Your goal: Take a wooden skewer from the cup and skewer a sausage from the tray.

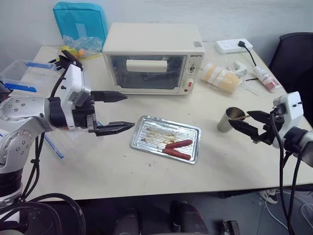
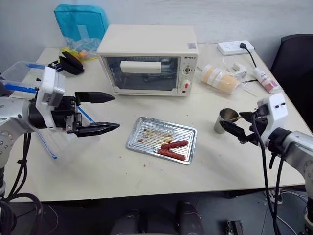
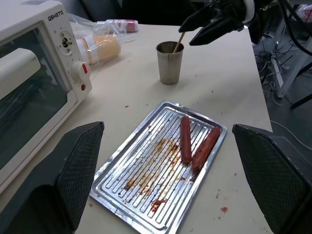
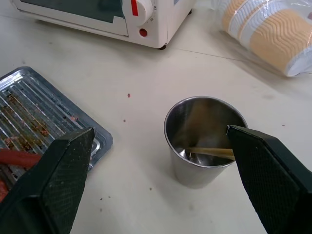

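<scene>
Fingers spread on both grippers; thin pale wooden skewer (image 4: 210, 152) leans inside steel cup (image 4: 202, 141)

Silver tray (image 1: 142, 128) w/ ridged bottom, brown grease stains. 2 reddish-brown glossy sausages (image 1: 178, 144). Brushed-steel cup (image 4: 202, 141), pale tan skewer (image 4: 210, 152) inside. Cream oven (image 1: 152, 58), red knob mark. Black gripper fingers (image 1: 111, 96), white wrist housings. Teal bag (image 1: 80, 20) at back.

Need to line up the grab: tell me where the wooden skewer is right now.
The wooden skewer stands inside the cup on the table's right side, leaning on its rim, right of the tray, just ahead of the open right claw.
</scene>
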